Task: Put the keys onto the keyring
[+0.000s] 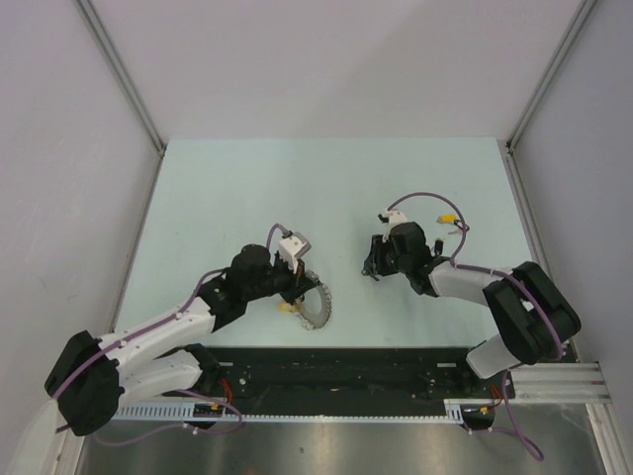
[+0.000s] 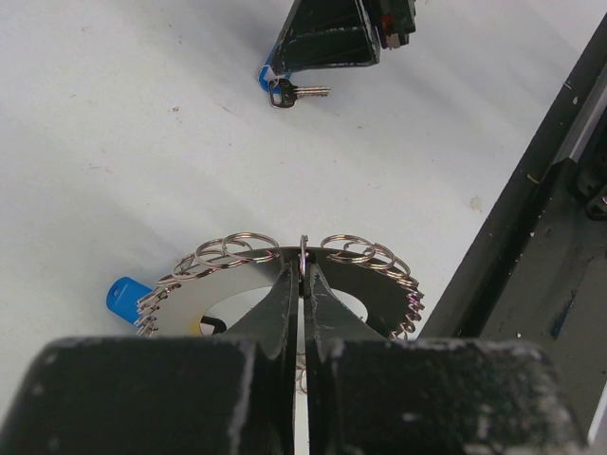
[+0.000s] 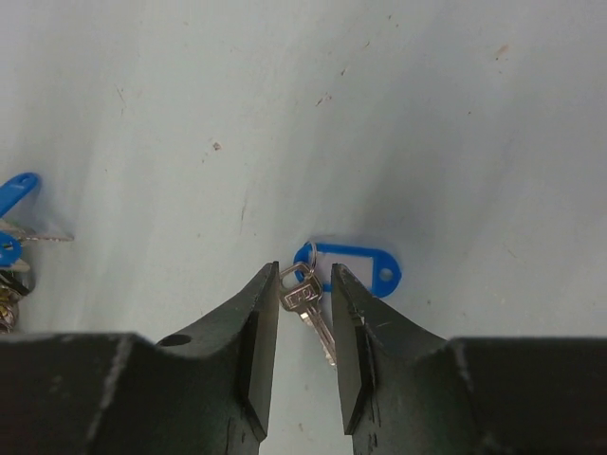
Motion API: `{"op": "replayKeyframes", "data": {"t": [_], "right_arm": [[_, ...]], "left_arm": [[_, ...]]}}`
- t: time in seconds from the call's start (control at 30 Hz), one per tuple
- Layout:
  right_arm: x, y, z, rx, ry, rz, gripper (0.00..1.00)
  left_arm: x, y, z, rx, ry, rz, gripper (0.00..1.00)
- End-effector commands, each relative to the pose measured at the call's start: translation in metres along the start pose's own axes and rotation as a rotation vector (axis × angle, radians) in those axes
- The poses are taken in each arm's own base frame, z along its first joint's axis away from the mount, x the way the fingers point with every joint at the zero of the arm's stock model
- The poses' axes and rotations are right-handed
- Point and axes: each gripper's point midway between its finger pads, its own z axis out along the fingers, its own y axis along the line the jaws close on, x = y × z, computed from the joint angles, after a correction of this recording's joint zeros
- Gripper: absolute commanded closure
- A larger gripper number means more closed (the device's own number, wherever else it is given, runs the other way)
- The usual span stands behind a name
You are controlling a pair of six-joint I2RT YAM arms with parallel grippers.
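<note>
The keyring (image 1: 317, 306) is a flat silver ring with small split loops along its edge, held up off the table near the table's front edge. In the left wrist view (image 2: 375, 284) my left gripper (image 2: 303, 275) is shut on its far rim, pinching a small loop there. A blue tag (image 2: 126, 300) hangs at the ring's left side. My right gripper (image 3: 305, 284) is open and low on the table, its fingers either side of a silver key (image 3: 308, 305) joined to a blue tag (image 3: 358, 264). This key also shows under the right gripper in the left wrist view (image 2: 302, 92).
A black rail (image 1: 346, 371) runs along the table's near edge, close to the right of the ring (image 2: 531, 237). More blue tags (image 3: 14, 194) show at the far left of the right wrist view. White walls enclose the pale table (image 1: 326, 188).
</note>
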Motion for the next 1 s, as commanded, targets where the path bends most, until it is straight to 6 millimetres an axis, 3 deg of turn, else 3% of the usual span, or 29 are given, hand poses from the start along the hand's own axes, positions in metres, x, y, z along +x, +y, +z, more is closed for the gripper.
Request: {"op": "replayKeyframes", "data": {"t": [0.0,0.1,0.17,0.2,0.27,0.33,0.37,0.4,0.47,0.53,0.57,0.63,0.97], "right_arm": [[-0.032,0.009,0.006,-0.039,-0.059,0.042,0.68],[-0.028,0.006,0.006,-0.032,0.002,0.039,0.68],[-0.039,0.009,0.004,-0.049,0.019,0.021,0.68],[-0.032,0.004,0.001,-0.033,0.079,0.033,0.67],[-0.044,0.006,0.0,-0.049,0.12,0.009,0.66],[-0.034,-0.002,-0.007,-0.029,0.226,0.013,0.66],[-0.048,0.001,-0.007,-0.045,0.225,-0.013,0.66],[-0.036,-0.003,-0.009,-0.028,0.3,-0.006,0.66],[-0.045,-0.001,-0.009,-0.041,0.323,-0.039,0.66],[-0.033,-0.004,-0.009,-0.039,0.413,-0.041,0.66],[-0.042,-0.002,-0.007,-0.047,0.409,-0.066,0.66],[-0.03,-0.005,-0.005,-0.046,0.485,-0.067,0.66],[-0.025,-0.001,0.008,-0.064,0.627,-0.124,0.69]], "left_arm": [[-0.01,-0.005,-0.002,0.036,-0.047,0.022,1.0],[-0.009,-0.005,-0.002,0.039,-0.042,0.022,1.0],[-0.01,-0.006,-0.003,0.041,-0.04,0.022,1.0],[-0.01,-0.007,-0.003,0.043,-0.037,0.021,1.0],[-0.011,-0.007,-0.004,0.042,-0.034,0.022,1.0],[-0.011,-0.007,-0.005,0.042,-0.035,0.022,1.0],[-0.012,-0.008,-0.006,0.042,-0.034,0.023,0.99],[-0.011,-0.008,-0.006,0.043,-0.032,0.021,1.0],[-0.013,-0.009,-0.007,0.045,-0.032,0.022,1.0],[-0.014,-0.01,-0.008,0.047,-0.035,0.024,0.99],[-0.015,-0.01,-0.009,0.047,-0.033,0.024,1.0],[-0.017,-0.01,-0.01,0.047,-0.035,0.03,1.0],[-0.015,-0.01,-0.011,0.043,-0.028,0.031,0.99]]}}
